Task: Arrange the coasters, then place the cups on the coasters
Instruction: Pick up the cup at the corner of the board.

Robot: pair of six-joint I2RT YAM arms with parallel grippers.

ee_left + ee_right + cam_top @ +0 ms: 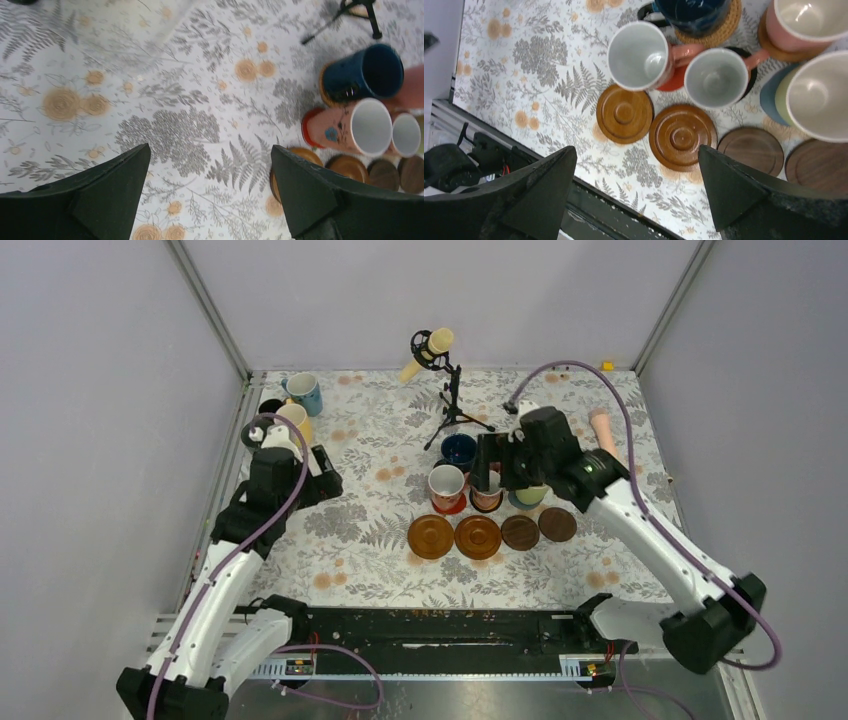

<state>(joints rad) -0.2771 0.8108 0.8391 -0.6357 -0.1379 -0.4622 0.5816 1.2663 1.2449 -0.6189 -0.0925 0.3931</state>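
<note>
Four bare brown wooden coasters [431,537] [478,537] [520,532] [557,524] lie in a row mid-table. Behind them stand a pink cup [639,56] on a red coaster [674,80], a second pink cup [716,78] on a black-rimmed coaster, a navy cup [691,12] on a cork coaster [724,30], and a pale green cup [819,95] on a grey-blue coaster [769,97]. My right gripper [487,465] hangs open above these cups, holding nothing. My left gripper [325,480] is open over bare cloth. Light blue [305,392], yellow [293,420] and black [270,407] cups crowd the far left corner.
A cream microphone [430,345] on a black tripod stand [455,405] stands at the back centre. A pink cylindrical handle [603,430] lies at the back right. Grey walls close in the floral cloth, and a black rail [430,625] runs along its near edge.
</note>
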